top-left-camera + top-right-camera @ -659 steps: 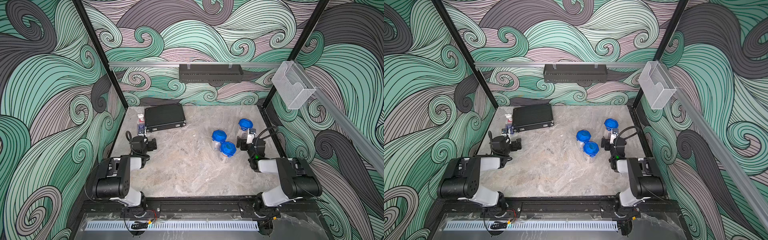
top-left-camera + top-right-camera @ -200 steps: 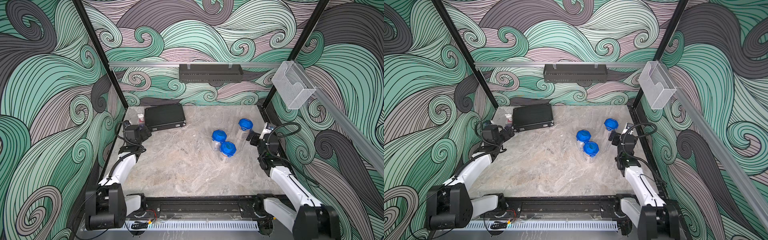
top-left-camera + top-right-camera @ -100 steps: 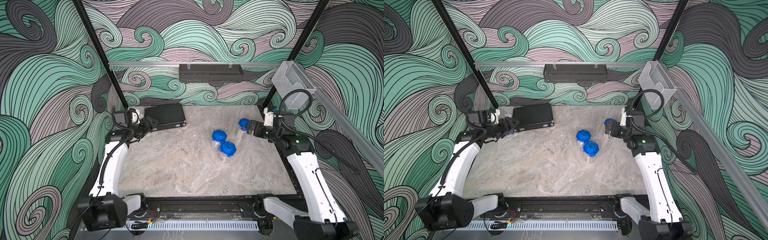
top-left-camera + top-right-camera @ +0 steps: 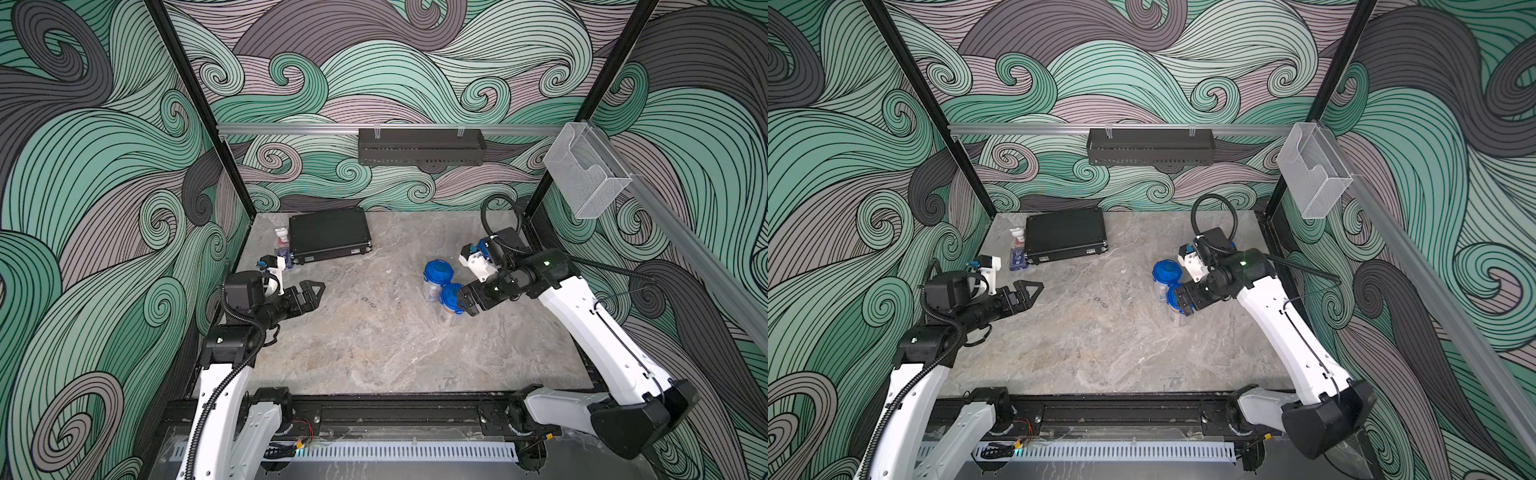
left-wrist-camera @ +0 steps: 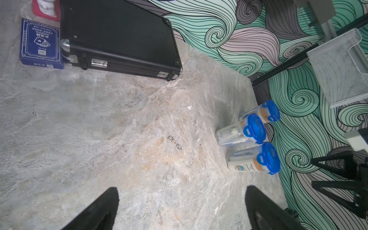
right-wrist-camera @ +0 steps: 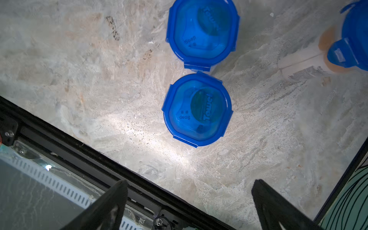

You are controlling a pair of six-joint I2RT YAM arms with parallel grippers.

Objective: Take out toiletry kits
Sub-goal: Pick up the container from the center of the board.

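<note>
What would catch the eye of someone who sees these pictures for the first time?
First, the green and grey wave pattern on the walls around the cell. Then three clear jars with bright blue lids, grouped on the right side of the marble tabletop, with the open right gripper close to the nearest one. At the far left lies a black ribbed case; the left gripper in front of it is open and empty.

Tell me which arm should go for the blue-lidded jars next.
Right. The right gripper hangs open just above the blue-lidded jars. The left gripper, also open, is across the table by the black case.
</note>
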